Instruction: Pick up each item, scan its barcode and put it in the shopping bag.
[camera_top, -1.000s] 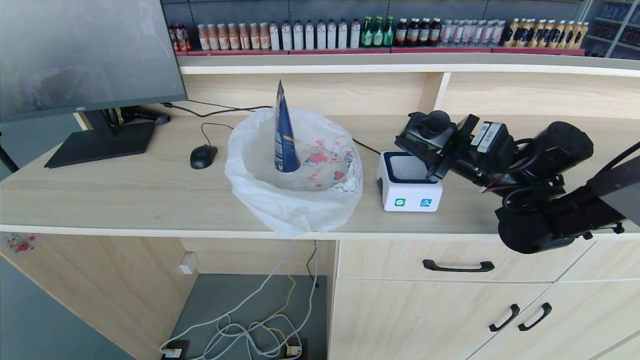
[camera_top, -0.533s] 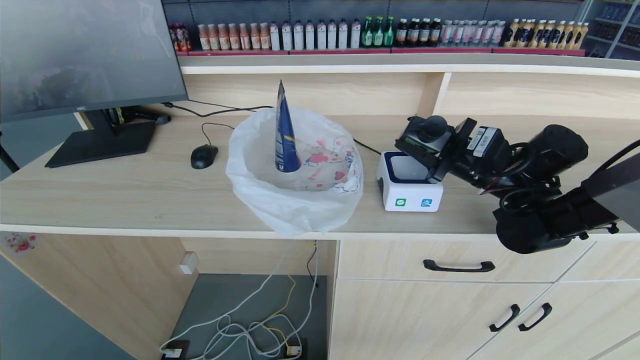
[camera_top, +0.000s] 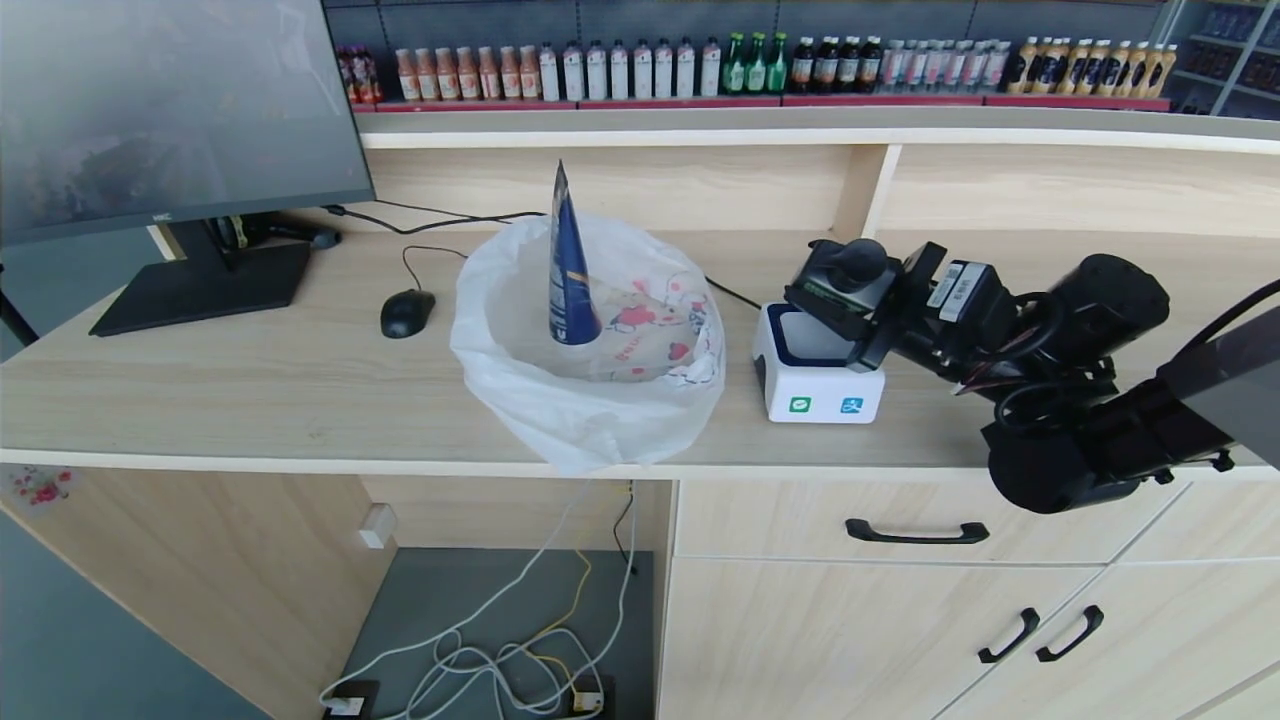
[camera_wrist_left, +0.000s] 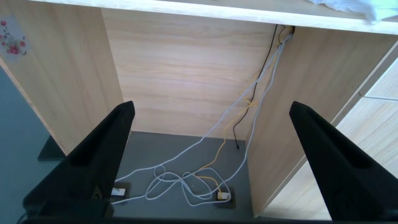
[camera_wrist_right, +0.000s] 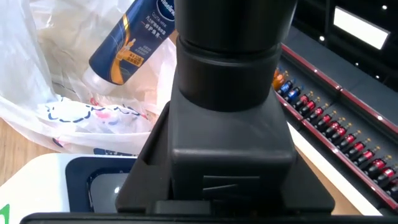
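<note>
Since a second ago the right gripper (camera_top: 884, 312) has sunk a little and drifted toward the bag. The black square-bodied bottle with a round black cap (camera_top: 838, 278) that it is clamped on now hangs lower over the white box-shaped scanner with a dark blue-rimmed window (camera_top: 815, 388). Bag, tube and scanner have not shifted. We see the bottle tilted above the scanner's rear edge; whether it touches the scanner we cannot tell.

The scanner sits right of the middle of the pale wooden countertop (camera_top: 250, 390), near its front edge. Just beside it, at the middle of the front edge, lies the white plastic shopping bag (camera_top: 590, 410), its mouth open and its lower fold hanging over the edge. Inside it a blue tapered tube (camera_top: 570, 270) stands upright, narrow end up.

The left gripper (camera_wrist_left: 211, 115) hangs below the countertop with its fingers (camera_wrist_left: 99, 162) wide apart, facing the recess where loose cables (camera_wrist_left: 186, 180) lie on the floor.

Toward the left rear corner of the countertop stands a black monitor (camera_top: 170, 100), with a black mouse (camera_top: 406, 312) between it and the bag.
</note>
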